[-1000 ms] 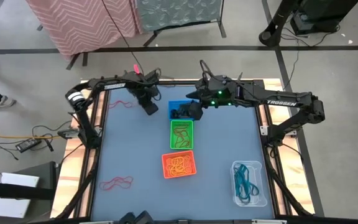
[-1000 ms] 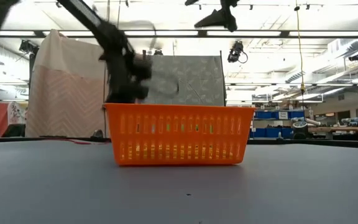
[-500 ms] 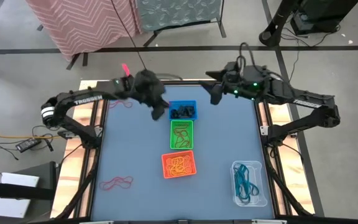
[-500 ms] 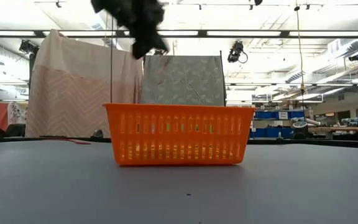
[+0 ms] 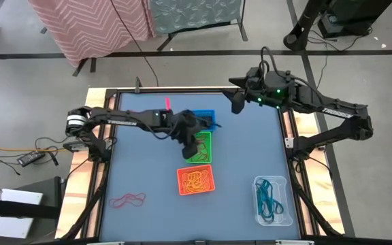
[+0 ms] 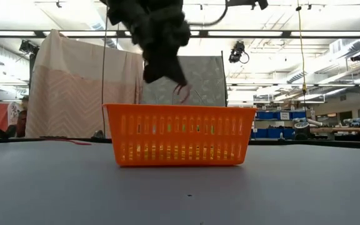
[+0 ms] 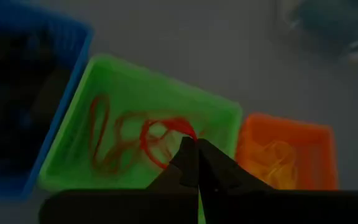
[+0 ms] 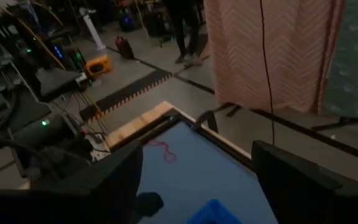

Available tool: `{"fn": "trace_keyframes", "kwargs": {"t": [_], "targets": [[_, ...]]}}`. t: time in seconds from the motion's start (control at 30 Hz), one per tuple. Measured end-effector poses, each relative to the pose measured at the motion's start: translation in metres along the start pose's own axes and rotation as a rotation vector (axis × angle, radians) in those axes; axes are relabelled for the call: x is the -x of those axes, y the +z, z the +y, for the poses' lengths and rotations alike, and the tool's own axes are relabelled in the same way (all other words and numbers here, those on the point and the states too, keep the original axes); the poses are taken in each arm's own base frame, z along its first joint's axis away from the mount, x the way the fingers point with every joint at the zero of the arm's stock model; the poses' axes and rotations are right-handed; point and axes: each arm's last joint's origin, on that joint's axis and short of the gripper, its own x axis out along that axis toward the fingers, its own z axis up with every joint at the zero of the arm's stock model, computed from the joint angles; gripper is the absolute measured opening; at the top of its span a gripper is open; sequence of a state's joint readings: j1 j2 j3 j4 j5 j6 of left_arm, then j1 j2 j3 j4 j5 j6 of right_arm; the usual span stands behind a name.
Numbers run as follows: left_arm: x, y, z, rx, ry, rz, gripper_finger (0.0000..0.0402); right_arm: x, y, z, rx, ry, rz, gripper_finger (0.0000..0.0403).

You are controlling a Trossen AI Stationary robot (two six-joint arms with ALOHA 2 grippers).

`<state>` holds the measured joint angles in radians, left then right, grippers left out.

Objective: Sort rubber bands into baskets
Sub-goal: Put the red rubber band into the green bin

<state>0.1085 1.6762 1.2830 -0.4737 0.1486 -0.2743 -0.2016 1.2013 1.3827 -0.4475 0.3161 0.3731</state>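
While a red rubber band [image 7: 166,134] hangs pinched at the tips of the left gripper [image 7: 196,155], we see it dangling just above the green basket [image 5: 199,148], where other red bands [image 7: 114,140] already lie. From the low view the same loop shows under the dark gripper, above the orange basket [image 6: 180,134] that stands nearest that camera. Seen from above, the three small baskets form a touching column in the middle of the table [image 5: 250,156]: the blue basket [image 5: 201,117] farthest back, the green one next, then the orange one holding yellow-orange bands [image 5: 196,181]. Well off at the near right corner stands the clear tub [image 5: 273,201] with teal bands [image 5: 268,197] inside. More red bands [image 5: 128,200] lie loose at the near left of the table. Our right gripper [image 5: 237,103] hangs with its fingers spread wide and empty over the far edge, behind the blue basket.
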Motion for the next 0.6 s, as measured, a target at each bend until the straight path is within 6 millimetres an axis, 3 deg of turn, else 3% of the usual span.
{"fn": "trace_keyframes", "kwargs": {"t": [0.33,0.6], "targets": [[-0.029,-0.038,0.013,0.08,-0.08,0.017,0.0003,-0.007,-0.007,0.0,0.02,-0.018,0.049,0.0311],[-0.028,-0.026,0.01,0.071,-0.126,-0.111,0.0043,-0.009,-0.007,0.0,0.021,-0.02,0.053,0.0311]]}}
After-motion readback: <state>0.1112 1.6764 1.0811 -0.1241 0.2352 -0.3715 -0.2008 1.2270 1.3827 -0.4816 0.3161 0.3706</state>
